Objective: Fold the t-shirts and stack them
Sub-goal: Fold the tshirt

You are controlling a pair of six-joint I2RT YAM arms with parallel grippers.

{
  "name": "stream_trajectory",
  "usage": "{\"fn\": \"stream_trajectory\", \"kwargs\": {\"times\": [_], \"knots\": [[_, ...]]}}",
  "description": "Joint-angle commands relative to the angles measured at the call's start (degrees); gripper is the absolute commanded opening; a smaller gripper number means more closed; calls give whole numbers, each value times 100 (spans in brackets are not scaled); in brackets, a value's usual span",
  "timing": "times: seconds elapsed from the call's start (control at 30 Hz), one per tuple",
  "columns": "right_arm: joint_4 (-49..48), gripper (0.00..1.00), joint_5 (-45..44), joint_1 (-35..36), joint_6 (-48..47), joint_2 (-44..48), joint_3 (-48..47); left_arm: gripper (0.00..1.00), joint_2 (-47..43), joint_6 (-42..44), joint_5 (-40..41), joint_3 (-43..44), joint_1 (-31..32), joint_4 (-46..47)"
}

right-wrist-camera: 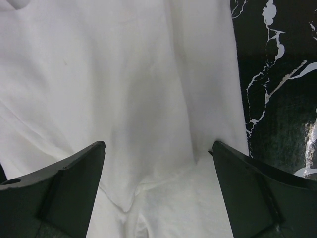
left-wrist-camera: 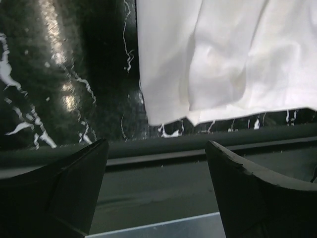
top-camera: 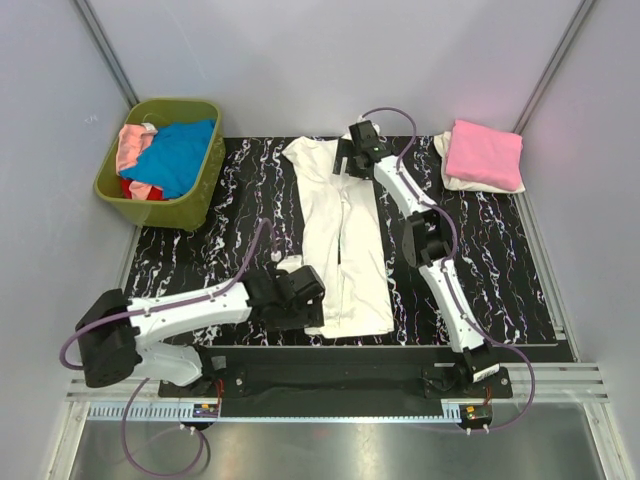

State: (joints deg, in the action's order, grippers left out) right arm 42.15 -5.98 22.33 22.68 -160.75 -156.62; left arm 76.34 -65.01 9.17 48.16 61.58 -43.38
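Observation:
A cream t-shirt (top-camera: 343,240) lies lengthwise on the black marbled mat, its sides folded in to the middle. My left gripper (top-camera: 305,290) is open and empty at its near left corner; the left wrist view shows the shirt's hem (left-wrist-camera: 218,59) beyond the open fingers (left-wrist-camera: 74,188). My right gripper (top-camera: 345,160) is open over the shirt's far end; the right wrist view shows the cream cloth (right-wrist-camera: 148,99) between its fingers (right-wrist-camera: 69,188). A folded pink t-shirt (top-camera: 484,152) lies on a folded cream one (top-camera: 447,170) at the far right.
An olive-green basket (top-camera: 110,188) at the far left holds blue (top-camera: 180,155), pink (top-camera: 132,145) and red (top-camera: 140,190) shirts. A black bar and metal rail (top-camera: 330,385) run along the mat's near edge. Grey walls enclose the table.

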Motion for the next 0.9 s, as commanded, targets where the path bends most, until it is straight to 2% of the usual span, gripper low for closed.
{"fn": "stream_trajectory", "kwargs": {"times": [0.0,0.13,0.27,0.33,0.37,0.4,0.43,0.47,0.53,0.57,0.63,0.67,0.77,0.87], "knots": [[-224,97,78,-9,-150,754,192,85,-478,-170,620,500,231,-873],[-348,100,474,0,-44,1431,447,89,-821,-56,902,449,258,-822],[-24,100,431,-9,70,2649,1149,95,-1024,6,1157,352,258,-743],[74,100,299,-18,132,3222,2158,98,-1164,-20,1254,212,223,-612],[109,100,247,-9,280,3869,2605,99,-1208,-29,1237,133,188,-524],[57,100,281,-9,325,4223,3663,99,-1304,-38,1202,-33,66,-340],[-48,100,325,-9,377,4584,4247,99,-1349,23,1027,-122,-14,-190],[-93,100,386,-18,578,5275,5393,99,-1393,76,938,-227,-189,-32],[-329,100,571,-79,842,5946,6577,99,-1481,190,632,-535,-365,407],[-443,98,911,-97,1148,6576,7714,99,-1499,217,491,-753,-584,705],[-776,96,1212,-167,1422,7169,8766,99,-1543,243,121,-966,-735,1005],[-857,94,1457,-193,1606,7659,9606,99,-1543,261,33,-1132,-805,1146],[-1033,86,1949,-229,1862,8374,10840,97,-1517,252,-275,-1422,-832,1813],[-1068,79,2363,-246,2003,8840,11606,92,-1402,165,-503,-1669,-832,2278]]}}
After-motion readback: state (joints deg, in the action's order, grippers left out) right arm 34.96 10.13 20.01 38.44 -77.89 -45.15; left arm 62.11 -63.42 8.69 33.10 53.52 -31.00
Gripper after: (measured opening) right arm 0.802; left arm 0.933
